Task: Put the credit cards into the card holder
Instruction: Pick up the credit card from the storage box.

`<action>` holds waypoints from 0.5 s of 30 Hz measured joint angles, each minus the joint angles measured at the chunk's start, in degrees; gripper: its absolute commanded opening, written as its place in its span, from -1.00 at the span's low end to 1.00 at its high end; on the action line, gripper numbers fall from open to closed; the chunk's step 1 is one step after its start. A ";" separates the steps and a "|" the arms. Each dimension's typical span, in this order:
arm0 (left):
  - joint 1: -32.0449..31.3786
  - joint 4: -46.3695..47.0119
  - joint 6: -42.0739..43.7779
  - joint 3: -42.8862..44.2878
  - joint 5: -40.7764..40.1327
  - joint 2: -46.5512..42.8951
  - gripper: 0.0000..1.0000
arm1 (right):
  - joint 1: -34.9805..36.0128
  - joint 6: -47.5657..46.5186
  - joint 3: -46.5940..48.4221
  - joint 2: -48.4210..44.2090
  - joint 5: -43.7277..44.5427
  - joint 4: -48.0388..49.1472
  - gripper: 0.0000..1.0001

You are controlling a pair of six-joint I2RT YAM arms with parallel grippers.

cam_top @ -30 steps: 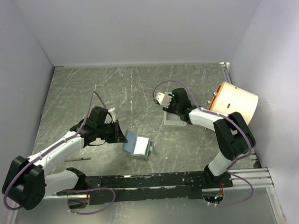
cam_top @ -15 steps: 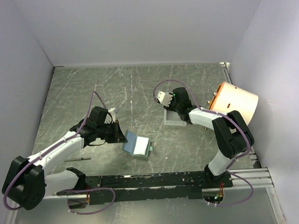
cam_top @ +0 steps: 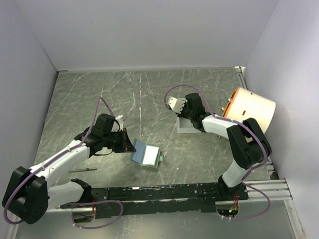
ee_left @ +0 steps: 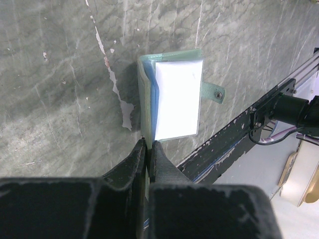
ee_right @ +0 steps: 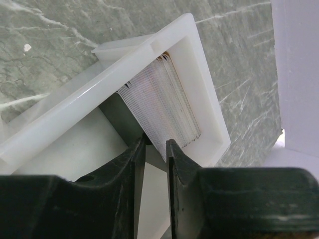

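Note:
The sage-green card holder (cam_top: 147, 154) lies open on the table, its pale inside up. In the left wrist view the holder (ee_left: 174, 99) shows a clear white pocket and a snap tab (ee_left: 217, 93). My left gripper (cam_top: 127, 144) is shut on the holder's near green flap (ee_left: 148, 144). The credit cards (ee_right: 162, 102) stand on edge as a packed stack in a white tray (ee_right: 149, 47); only their pale edges show. My right gripper (cam_top: 186, 114) is over this tray (cam_top: 184, 128). Its jaws (ee_right: 155, 143) are slightly apart, straddling the near end of the stack.
A large orange cylinder (cam_top: 249, 109) lies on its side at the right wall. A thin dark stick (cam_top: 82, 169) lies by the left arm. The black mounting rail (cam_top: 168, 192) runs along the near edge. White walls enclose the table.
My right gripper has shifted slightly over the tray. The left gripper and the card holder have not moved.

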 measured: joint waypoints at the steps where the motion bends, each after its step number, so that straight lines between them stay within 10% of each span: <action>1: 0.00 0.00 0.00 0.00 0.00 0.00 -0.84 | -0.04 0.00 0.00 -0.04 -0.13 -0.09 -0.54; 15: 0.00 0.02 0.00 -0.02 0.00 0.00 -0.84 | -0.50 -0.17 1.03 -1.46 -0.72 -3.58 -0.84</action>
